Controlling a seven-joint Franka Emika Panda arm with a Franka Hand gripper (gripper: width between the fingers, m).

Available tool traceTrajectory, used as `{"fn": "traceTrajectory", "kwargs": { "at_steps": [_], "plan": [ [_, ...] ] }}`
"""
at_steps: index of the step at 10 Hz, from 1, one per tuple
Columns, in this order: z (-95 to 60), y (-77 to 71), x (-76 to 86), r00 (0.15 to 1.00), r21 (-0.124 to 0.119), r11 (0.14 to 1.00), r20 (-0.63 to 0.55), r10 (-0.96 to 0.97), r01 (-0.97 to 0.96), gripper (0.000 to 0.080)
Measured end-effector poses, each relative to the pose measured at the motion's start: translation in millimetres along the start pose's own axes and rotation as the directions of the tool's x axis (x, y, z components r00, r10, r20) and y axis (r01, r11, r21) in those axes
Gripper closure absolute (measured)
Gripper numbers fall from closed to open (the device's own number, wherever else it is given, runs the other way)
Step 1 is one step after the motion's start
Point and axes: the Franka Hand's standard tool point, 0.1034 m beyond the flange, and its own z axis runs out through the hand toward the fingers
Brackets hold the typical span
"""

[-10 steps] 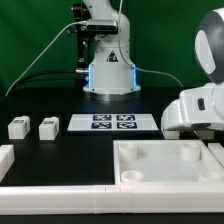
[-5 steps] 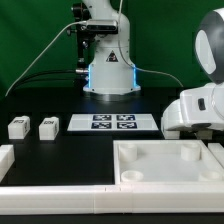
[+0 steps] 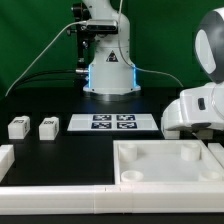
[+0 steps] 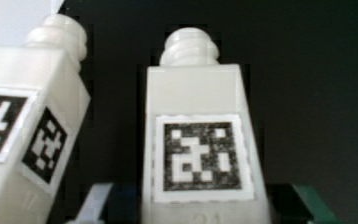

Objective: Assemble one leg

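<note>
Nothing stirs across the last second in the exterior view: the arm's white wrist housing (image 3: 196, 108) hangs low at the exterior view's right, just behind the far wall of the tray (image 3: 128, 152). Two spare legs (image 3: 18, 127) sit side by side at the exterior view's left, well apart from it and just beside the marker board (image 3: 112, 122). The pincer itself cannot be made out from here. In the wrist view, the gripper (image 4: 201, 205) has closed, its dark fingertips (image 4: 105, 200) showing on either side of the leg (image 4: 197, 130). That leg lies on the black tabletop with its tag facing the camera and its stepped tip pointing away. No gaps appear between pads and plastic, so the pinch seems made. A neighbouring leg (image 4: 30, 110) lies just beside it, outside the fingers. The stillness suggests the arm is lined up, with lifting the leg the likely next step.
</note>
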Motion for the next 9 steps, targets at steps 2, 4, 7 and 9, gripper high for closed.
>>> {"fn": "traceTrajectory", "kwargs": {
  "at_steps": [2, 4, 7, 9],
  "plan": [
    [-20.8, 4.4, -12.8, 1.0, -0.001, 1.0, -0.026, -0.011, 0.011, 0.0508],
    [-40.8, 6.8, -28.3, 0.997, -0.011, 1.0, -0.066, -0.03, 0.029, 0.0506],
    [-45.2, 5.4, -24.5, 0.992, -0.006, 0.999, -0.121, -0.044, 0.043, 0.0506],
    [-48.6, 3.9, -19.3, 0.978, 0.002, 0.999, -0.205, -0.043, 0.044, 0.0506]
  ]
}}
